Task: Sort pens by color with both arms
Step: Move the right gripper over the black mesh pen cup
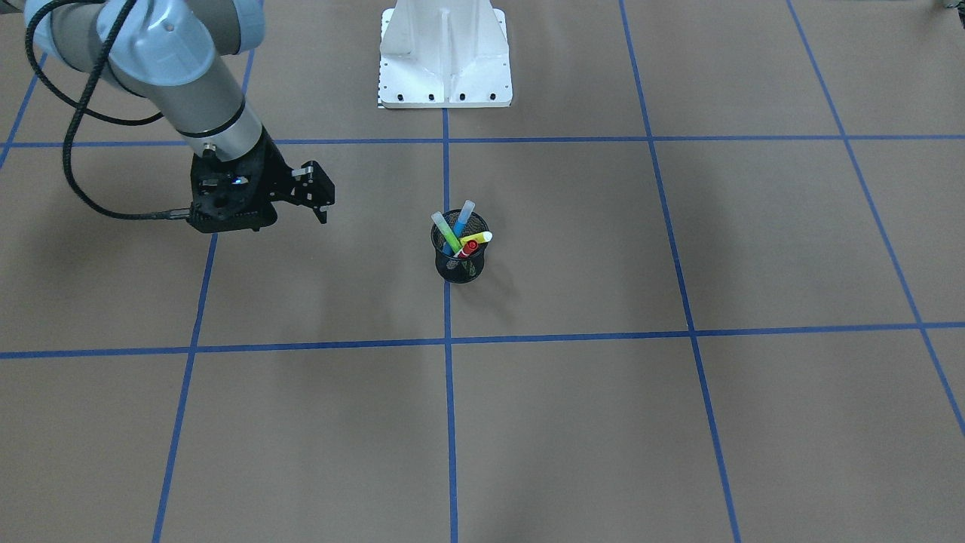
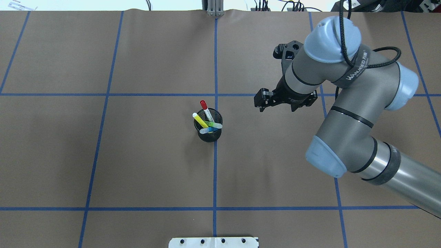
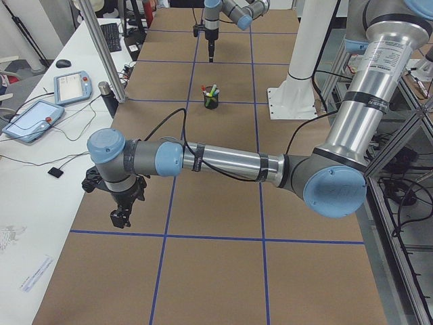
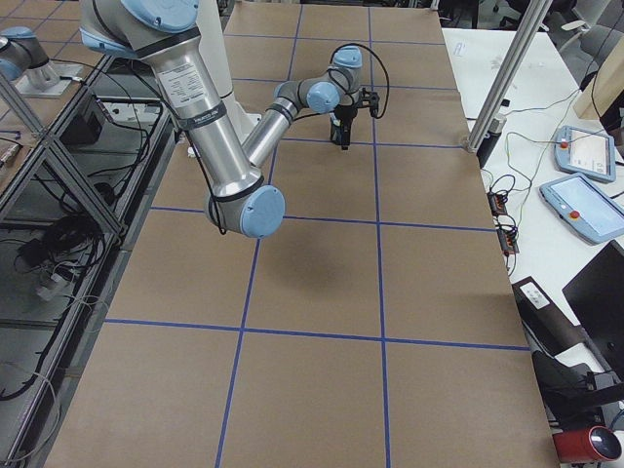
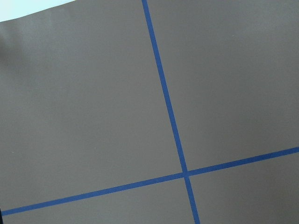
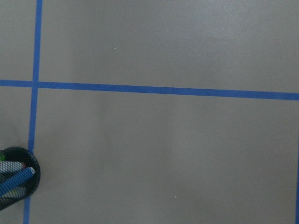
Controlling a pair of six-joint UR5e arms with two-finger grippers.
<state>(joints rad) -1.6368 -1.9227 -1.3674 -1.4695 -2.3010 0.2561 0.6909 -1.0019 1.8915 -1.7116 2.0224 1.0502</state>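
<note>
The brown desk (image 2: 137, 155), gridded with blue tape, carries everything. My right arm (image 2: 344, 103) reaches in over it; my left arm (image 3: 223, 162) stretches low towards its left end. My right end effector (image 2: 260, 107) hangs near the black mesh cup (image 2: 208, 136) but apart from it, fingers wide open, holding nothing. My left end effector (image 3: 120, 218) points down; it is wide open. The cup, at mid-desk, holds the blue pen (image 1: 461, 216), green pen (image 1: 446, 234), yellow pen (image 1: 476, 239) and red-capped pen (image 1: 469, 247).

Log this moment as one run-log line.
pens: four in mesh cup | right end effector: above table, apart from cup | left end effector: far from cup
</note>
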